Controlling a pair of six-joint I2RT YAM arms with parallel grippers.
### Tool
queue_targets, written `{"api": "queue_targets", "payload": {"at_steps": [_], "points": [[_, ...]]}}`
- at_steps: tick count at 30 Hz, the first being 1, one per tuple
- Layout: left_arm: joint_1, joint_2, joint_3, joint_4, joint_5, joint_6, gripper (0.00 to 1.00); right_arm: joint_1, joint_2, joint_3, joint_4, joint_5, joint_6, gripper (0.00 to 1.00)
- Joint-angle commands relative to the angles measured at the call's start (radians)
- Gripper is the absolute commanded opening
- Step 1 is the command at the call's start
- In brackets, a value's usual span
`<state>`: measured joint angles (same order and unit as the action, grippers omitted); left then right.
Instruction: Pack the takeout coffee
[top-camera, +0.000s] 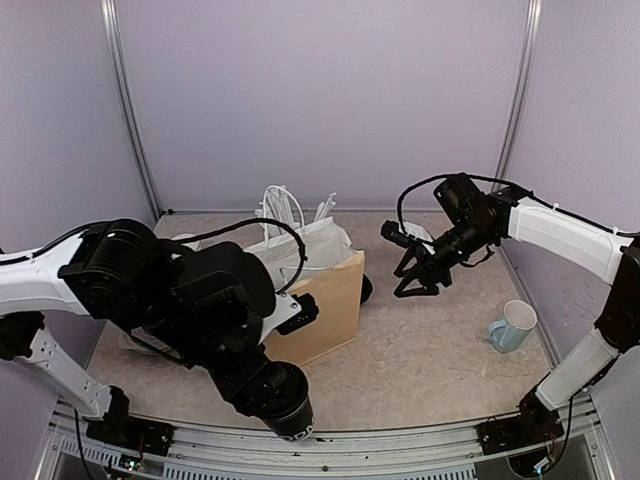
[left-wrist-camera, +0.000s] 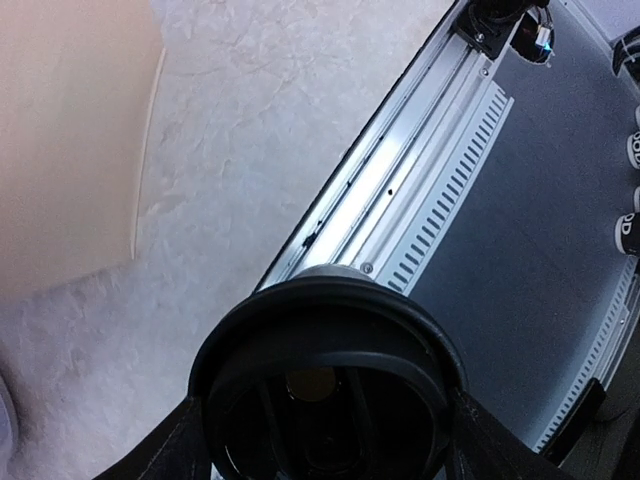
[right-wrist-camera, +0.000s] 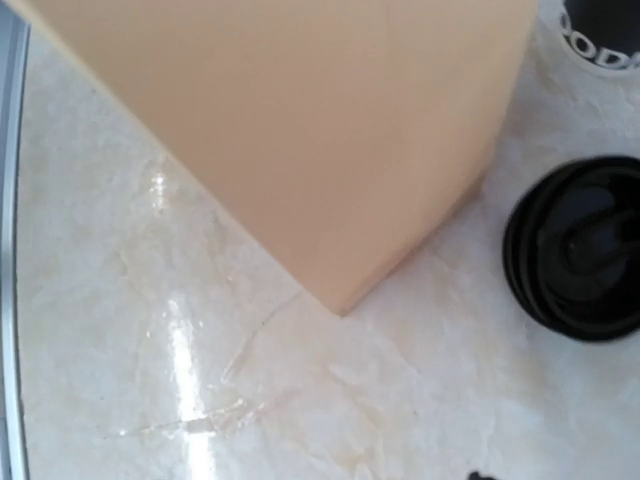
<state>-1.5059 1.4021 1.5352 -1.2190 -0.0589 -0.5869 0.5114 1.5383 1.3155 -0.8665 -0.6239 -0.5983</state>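
The left hand (left-wrist-camera: 328, 445) grips the cup (top-camera: 288, 408), lid on. The bag (top-camera: 325, 305) stands just beyond that hand, so the cup is not in yet. The right hand (top-camera: 420, 285) is partly open, empty

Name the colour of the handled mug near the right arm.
The mug is pale blue, shown best in the top external view.

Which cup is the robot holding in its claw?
The black lidded takeout coffee, at the front, gripped in the left claw. The pale blue mug stands alone on the right, with no claw touching it.
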Motion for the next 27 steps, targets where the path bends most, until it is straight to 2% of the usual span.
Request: {"api": "queue_targets", "payload": {"at_steps": [1,5,9,19,22,23,24,25,26,27], "points": [[0.01,0.209,0.169,0.06,-0.067,0.208,0.76,-0.057,-0.036,-0.025,0.006,-0.02,0.036,0.61],[0.02,0.458,0.333,0.072,-0.122,0.33,0.77,-0.097,-0.06,-0.027,0.022,-0.009,0.061,0.61],[0.079,0.611,0.465,0.093,-0.119,0.348,0.77,-0.131,-0.086,-0.048,0.041,0.021,0.087,0.62],[0.168,0.758,0.518,0.161,-0.031,0.361,0.77,-0.18,-0.076,-0.055,0.029,0.07,0.097,0.64],[0.17,0.778,0.52,0.167,-0.031,0.379,0.82,-0.182,-0.074,-0.047,0.029,0.07,0.106,0.65],[0.17,0.782,0.522,0.167,-0.029,0.385,0.95,-0.182,-0.071,-0.045,0.025,0.07,0.104,0.67],[0.17,0.785,0.524,0.168,-0.027,0.392,0.98,-0.182,-0.065,-0.033,0.017,0.078,0.102,0.72],[0.169,0.786,0.526,0.17,-0.029,0.397,0.99,-0.182,-0.055,-0.02,0.007,0.083,0.1,0.8],[0.168,0.785,0.53,0.172,-0.029,0.402,0.99,-0.182,-0.05,-0.007,-0.006,0.079,0.091,0.95],[0.168,0.785,0.538,0.174,-0.027,0.411,0.99,-0.182,-0.05,0.001,-0.013,0.067,0.081,0.99]]}}
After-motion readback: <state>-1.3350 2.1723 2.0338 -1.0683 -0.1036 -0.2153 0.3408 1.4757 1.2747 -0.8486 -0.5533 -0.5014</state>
